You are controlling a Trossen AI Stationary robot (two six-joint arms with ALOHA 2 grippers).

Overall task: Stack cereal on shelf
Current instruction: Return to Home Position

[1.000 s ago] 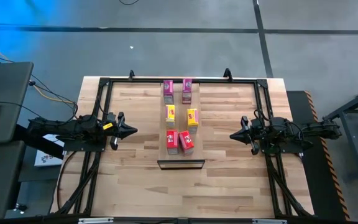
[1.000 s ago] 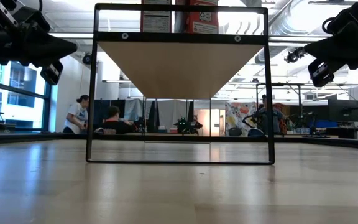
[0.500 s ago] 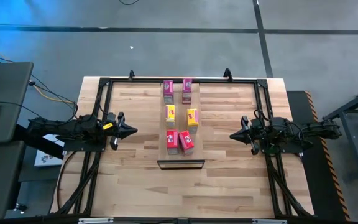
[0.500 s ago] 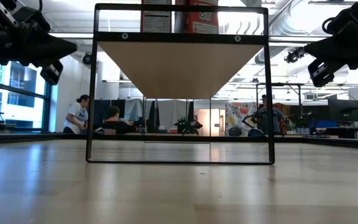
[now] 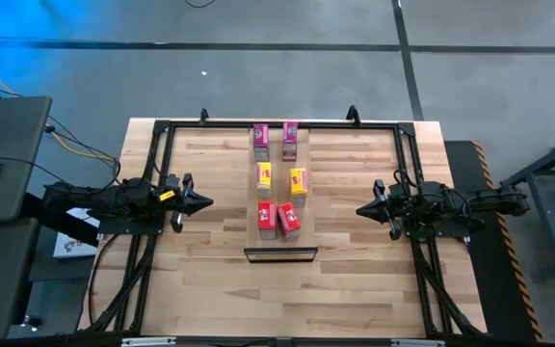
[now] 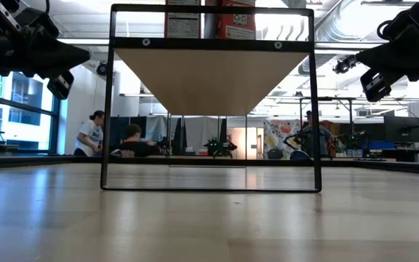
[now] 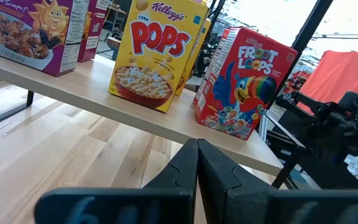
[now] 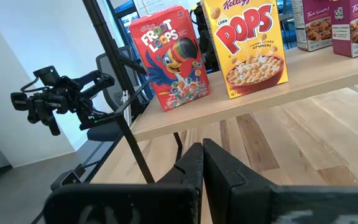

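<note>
Six small cereal boxes stand upright on the shelf (image 5: 279,178), a pale plank raised on a dark frame at the table's middle: two magenta-pink (image 5: 260,141) (image 5: 290,139) at the far end, two yellow (image 5: 264,176) (image 5: 299,183) in the middle, two red-pink (image 5: 266,219) (image 5: 289,220) at the near end. My left gripper (image 5: 207,202) hangs shut to the shelf's left, above the table. My right gripper (image 5: 360,210) hangs shut to its right. Each wrist view shows a red box (image 7: 244,84) (image 8: 171,57) and a yellow box (image 7: 156,54) (image 8: 252,45) on the plank.
A dark rectangular rail frame (image 5: 162,130) runs around the tabletop, with both arm bases on it. The shelf's dark end frame (image 6: 211,98) stands toward the near edge. Bare tabletop lies on both sides of the shelf. People sit in the room behind the table (image 6: 92,135).
</note>
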